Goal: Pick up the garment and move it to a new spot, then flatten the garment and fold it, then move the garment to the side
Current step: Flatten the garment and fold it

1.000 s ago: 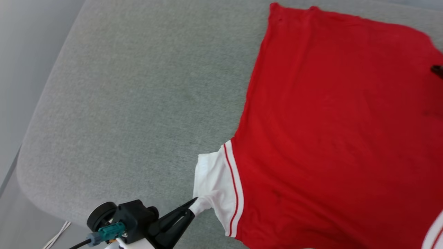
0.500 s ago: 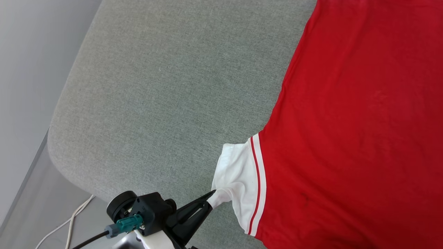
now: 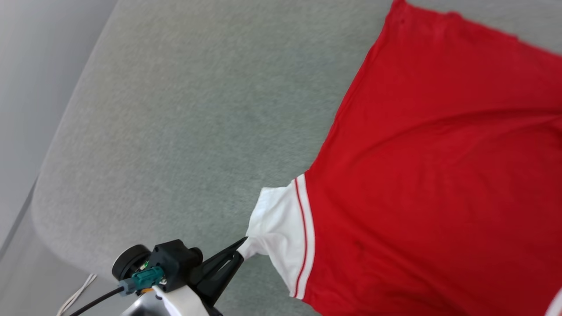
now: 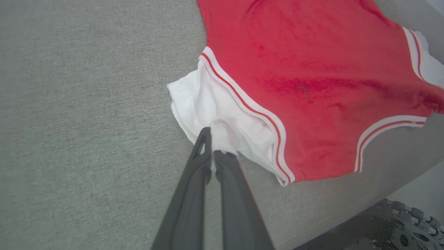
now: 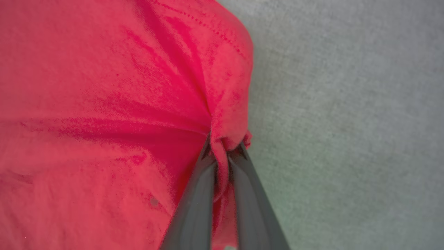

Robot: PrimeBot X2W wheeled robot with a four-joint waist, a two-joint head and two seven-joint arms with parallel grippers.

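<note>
The head camera looks steeply down onto the grey woven-fabric cushion (image 3: 175,131) and the red jersey garment with white striped-trim sleeves (image 3: 439,175), sharing one white sleeve (image 3: 274,219) with the left wrist camera, which sights low along the left gripper (image 4: 215,142), while the right wrist camera sits very close at the red cloth's edge.

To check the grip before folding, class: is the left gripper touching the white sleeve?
Touching. The left wrist view shows the left gripper shut on a pinch of the sleeve, with white cloth bunched between its fingertips.
</note>
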